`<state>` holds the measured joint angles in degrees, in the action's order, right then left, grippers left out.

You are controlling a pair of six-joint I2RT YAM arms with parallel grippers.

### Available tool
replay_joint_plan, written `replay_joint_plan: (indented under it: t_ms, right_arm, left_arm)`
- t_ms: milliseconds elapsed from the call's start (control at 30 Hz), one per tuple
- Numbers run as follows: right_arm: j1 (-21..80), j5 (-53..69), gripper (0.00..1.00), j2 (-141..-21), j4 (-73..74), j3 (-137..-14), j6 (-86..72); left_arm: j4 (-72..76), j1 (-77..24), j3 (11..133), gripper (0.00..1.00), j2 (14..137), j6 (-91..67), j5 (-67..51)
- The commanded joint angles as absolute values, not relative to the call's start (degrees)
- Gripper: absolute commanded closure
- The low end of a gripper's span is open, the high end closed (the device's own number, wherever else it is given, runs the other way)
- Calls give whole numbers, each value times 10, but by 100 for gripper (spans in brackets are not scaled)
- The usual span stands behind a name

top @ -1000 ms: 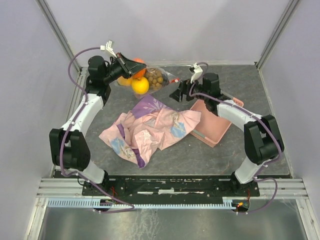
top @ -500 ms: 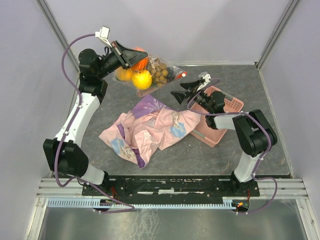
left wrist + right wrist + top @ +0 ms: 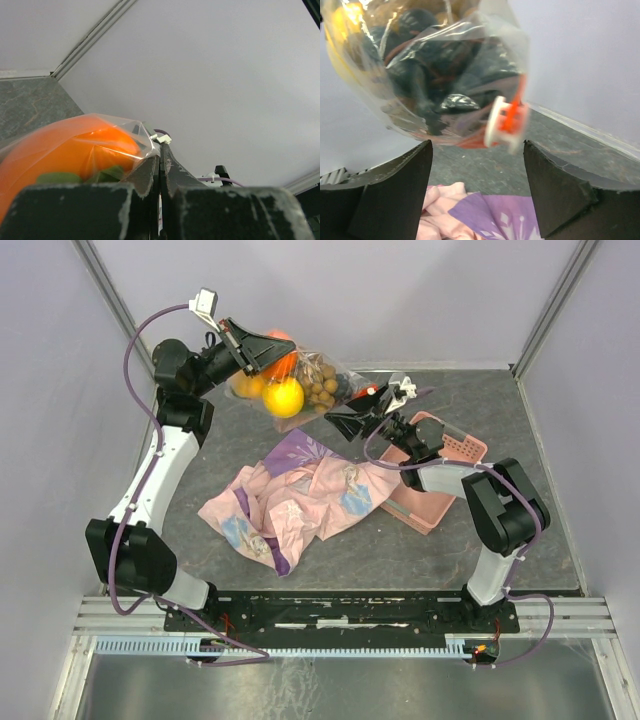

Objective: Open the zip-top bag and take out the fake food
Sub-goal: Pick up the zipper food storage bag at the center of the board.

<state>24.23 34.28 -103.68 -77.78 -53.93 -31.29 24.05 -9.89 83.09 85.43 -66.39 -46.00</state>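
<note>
The clear zip-top bag (image 3: 305, 383) hangs in the air at the back of the table, full of fake food: a yellow fruit (image 3: 283, 398), a red-orange fruit (image 3: 277, 363) and tan grapes (image 3: 318, 386). My left gripper (image 3: 262, 350) is shut on the bag's corner (image 3: 147, 137) and holds it up. My right gripper (image 3: 352, 412) is open just below the bag's right end. In the right wrist view the bag (image 3: 430, 65) hangs just above the open jaws, its white-and-orange zip slider (image 3: 505, 122) between them, untouched.
A pink-purple patterned cloth (image 3: 300, 495) lies crumpled mid-table. A pink perforated basket (image 3: 440, 470) sits under my right arm at the right. Grey walls close in behind the bag.
My left gripper has lifted the bag off the table and up. My right gripper has turned and moved left and up, under the bag's zip end.
</note>
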Motion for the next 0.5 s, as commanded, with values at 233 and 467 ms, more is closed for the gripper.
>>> replay_joint_plan:
  t_ms: [233, 467]
  right_arm:
    - [263, 352, 50, -994, -827, -554, -354]
    - [264, 339, 75, -964, -827, -546, -359]
  left_arm:
    - [367, -101, 827, 97, 822, -753, -471]
    - [387, -101, 813, 97, 819, -770, -473]
